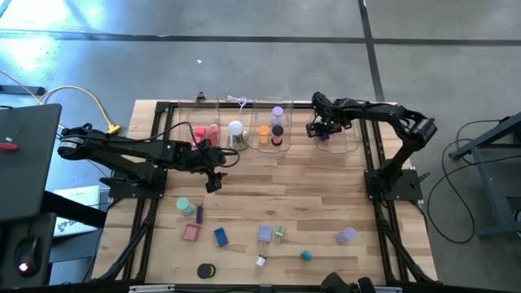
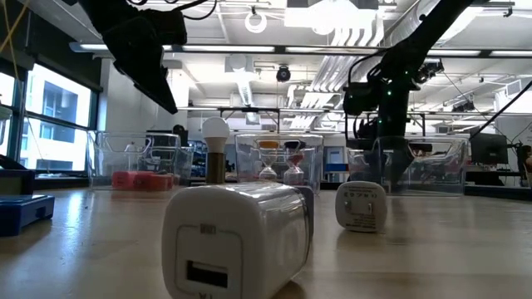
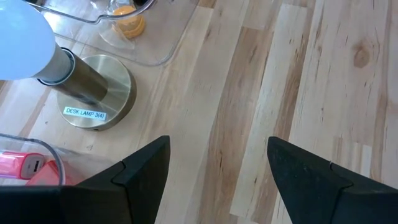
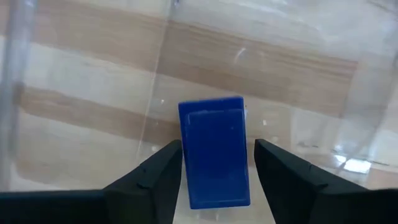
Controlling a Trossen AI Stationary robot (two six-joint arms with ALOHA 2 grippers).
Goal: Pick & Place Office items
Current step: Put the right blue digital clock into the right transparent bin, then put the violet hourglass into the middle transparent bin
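Right pincer (image 4: 216,163) spread around blue block (image 4: 215,151) over far-right clear bin (image 1: 338,130) | left pincer (image 3: 217,171) spread, empty, mid-tabletop (image 1: 326,175) | progress: several items binned; roughly ten loose pieces near edge.

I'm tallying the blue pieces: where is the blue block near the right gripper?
The blue block sits between the right gripper's open fingers, inside the clear bin at the table's far right.

Two dark arms reach over the tabletop (image 1: 326,183). Along the upper part of the frame stand three clear bins (image 1: 271,130) and one desk lamp (image 1: 236,133). In the lower half lie about nine loose office items (image 1: 221,237), among them one black disc (image 1: 205,270) and one lilac cylinder (image 1: 347,236).
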